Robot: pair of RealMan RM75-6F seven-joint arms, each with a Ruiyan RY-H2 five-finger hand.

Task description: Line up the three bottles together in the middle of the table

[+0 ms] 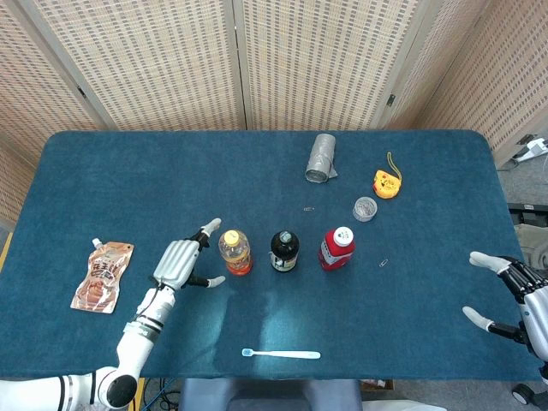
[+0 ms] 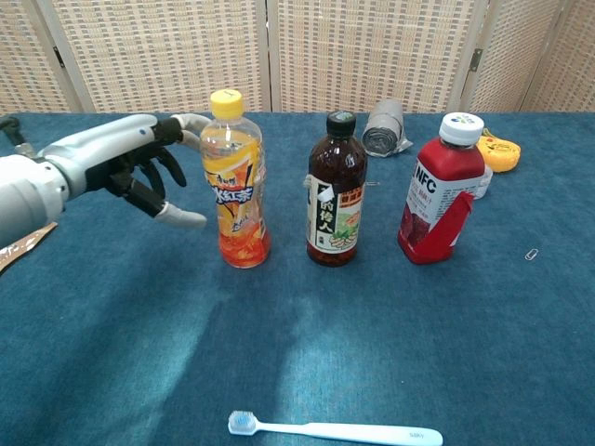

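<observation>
Three bottles stand upright in a row at the table's middle: an orange drink bottle [image 1: 235, 252] [image 2: 234, 181] with a yellow cap, a dark tea bottle [image 1: 284, 250] [image 2: 335, 190] with a black cap, and a red juice bottle [image 1: 336, 247] [image 2: 439, 190] with a white cap. My left hand [image 1: 178, 265] [image 2: 130, 167] hovers just left of the orange bottle, fingers spread, holding nothing and apart from it. My right hand [image 1: 512, 295] is at the table's right edge, open and empty.
A white toothbrush [image 1: 281, 354] [image 2: 333, 431] lies near the front edge. A snack pouch [image 1: 104, 276] lies at the left. Behind the bottles are a roll of grey plastic bags [image 1: 322, 157] [image 2: 385, 128], a small clear lid [image 1: 365, 208] and a yellow tape measure [image 1: 387, 182] [image 2: 499, 151].
</observation>
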